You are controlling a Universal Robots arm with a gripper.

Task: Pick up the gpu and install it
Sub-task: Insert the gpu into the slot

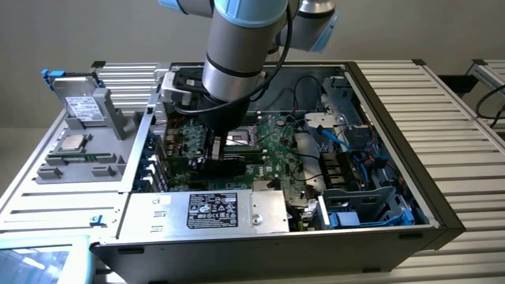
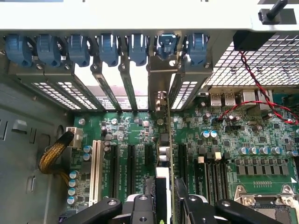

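Fingers (image 2: 161, 205) open around gpu (image 2: 164, 154) | thin green board edge-on | silver bracket

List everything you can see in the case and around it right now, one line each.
computer case: one, black and grey, lying open on the slatted table.
motherboard: one, green, on the case floor.
gpu: one, seen edge-on in the wrist view, standing upright over an expansion slot, its silver bracket at the rear slot openings.
slot clips: a row, blue, along the rear wall.
power supply: one, silver with a black label, at the case's near edge.
parts holder: one, grey, at the exterior view's left of the case.
arm: one, silver and blue, reaching down into the case.
gripper: one, black, opening around the gpu.
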